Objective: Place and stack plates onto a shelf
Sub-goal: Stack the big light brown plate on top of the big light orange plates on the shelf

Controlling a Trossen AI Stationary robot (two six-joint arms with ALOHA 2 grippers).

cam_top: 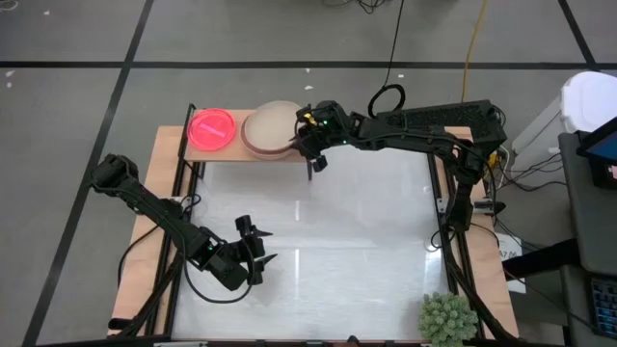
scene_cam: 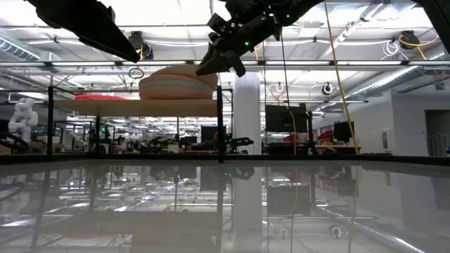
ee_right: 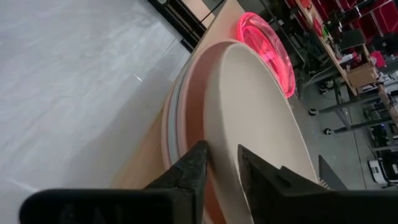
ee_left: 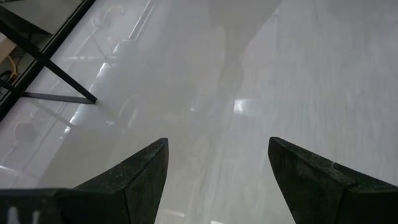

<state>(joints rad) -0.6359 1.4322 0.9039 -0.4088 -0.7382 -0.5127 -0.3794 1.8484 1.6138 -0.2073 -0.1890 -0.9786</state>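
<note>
The shelf (cam_top: 236,154), a light-wood board on a black frame, stands at the table's far left. On it rest a stack of neon pink plates (cam_top: 212,128) and, to its right, a stack of larger plates (cam_top: 273,128) topped by a beige one (ee_right: 261,106). My right gripper (ee_right: 224,165) is at that stack's right edge, slightly open. One finger is over the beige plate's face and the other is outside its rim. My left gripper (ee_left: 217,168) hangs open over bare table near the front left (cam_top: 258,246).
A spiky green plant (cam_top: 446,318) sits at the table's near right corner. The shelf's black legs (ee_left: 43,68) stand beyond my left gripper. The glossy white tabletop (cam_top: 366,241) stretches between the two arms.
</note>
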